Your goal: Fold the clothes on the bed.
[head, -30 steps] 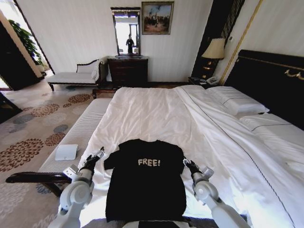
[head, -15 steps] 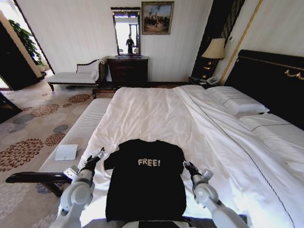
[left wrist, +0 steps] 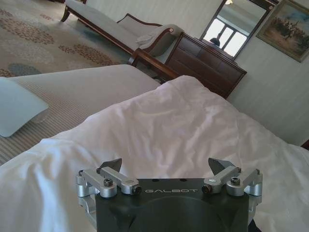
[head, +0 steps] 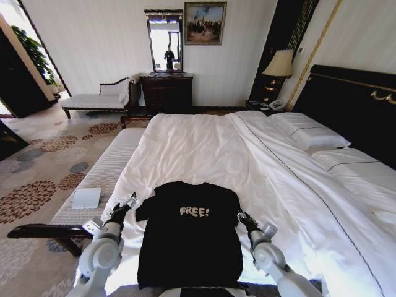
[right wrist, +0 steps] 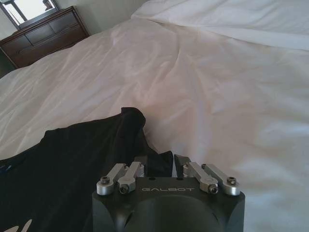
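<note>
Head view showed you the black T-shirt lying flat on the near end of the bed, its white "FREE!" lettering facing up and its left sleeve spread out on the white duvet, the right one bunched in against the shirt's side. Your right gripper sat at the shirt's right sleeve; from the right wrist view its fingers were nearly closed, with the edge of the sleeve just at the fingertips, though you could not tell whether the cloth was pinched. Your left gripper was just beside the left sleeve, over bare duvet, and the left wrist view showed its fingers spread wide with nothing between them. Beyond the shirt, white pillows lay against the dark headboard. A cushioned bench ran along the bed's left side, with a white tablet-like slab on it.
</note>
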Controlling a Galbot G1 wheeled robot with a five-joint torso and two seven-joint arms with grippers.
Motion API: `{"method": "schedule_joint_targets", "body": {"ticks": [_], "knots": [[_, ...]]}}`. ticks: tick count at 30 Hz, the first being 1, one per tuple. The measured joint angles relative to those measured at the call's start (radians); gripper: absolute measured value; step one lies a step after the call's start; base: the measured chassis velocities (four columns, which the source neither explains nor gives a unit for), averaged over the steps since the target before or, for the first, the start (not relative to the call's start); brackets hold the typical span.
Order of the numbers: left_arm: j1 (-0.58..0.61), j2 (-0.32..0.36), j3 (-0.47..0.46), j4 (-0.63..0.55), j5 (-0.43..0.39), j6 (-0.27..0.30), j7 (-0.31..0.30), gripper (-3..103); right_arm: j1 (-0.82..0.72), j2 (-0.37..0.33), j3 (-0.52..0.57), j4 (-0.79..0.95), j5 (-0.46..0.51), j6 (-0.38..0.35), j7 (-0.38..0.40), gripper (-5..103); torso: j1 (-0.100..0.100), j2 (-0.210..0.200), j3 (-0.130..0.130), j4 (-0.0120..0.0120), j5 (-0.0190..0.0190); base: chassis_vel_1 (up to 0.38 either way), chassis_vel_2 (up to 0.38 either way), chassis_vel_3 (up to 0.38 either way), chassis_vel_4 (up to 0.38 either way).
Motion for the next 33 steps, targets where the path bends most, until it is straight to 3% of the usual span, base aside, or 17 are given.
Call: {"method": "schedule_joint_targets", "body": {"ticks": [4,6,9,33], "knots": [[0.005,-0.001,0.000,-0.007,0.001,0.000,0.000,100,-0.006,-0.005,0.004,0.006,-0.001,0.006,-0.003,14,0.000,0.000,0.000,0.0000,0.0000,0.000,0.000,0.000,0.000],[0.006,-0.001,-0.001,-0.009,0.001,-0.001,0.000,100,-0.006,-0.006,0.005,0.008,-0.001,0.007,-0.004,14,0.000,0.000,0.000,0.0000,0.0000,0.000,0.000,0.000,0.000],[0.010,-0.001,-0.002,-0.010,0.003,-0.002,0.000,100,-0.003,-0.007,0.005,0.010,-0.004,0.012,-0.007,2,0.000,0.000,0.000,0.0000,0.0001,0.000,0.000,0.000,0.000],[0.003,-0.010,0.005,0.001,0.008,-0.005,-0.001,100,0.167,-0.126,-0.006,-0.044,0.034,-0.034,0.013,0,0.000,0.000,0.000,0.0001,0.0000,0.000,0.000,0.000,0.000]]}}
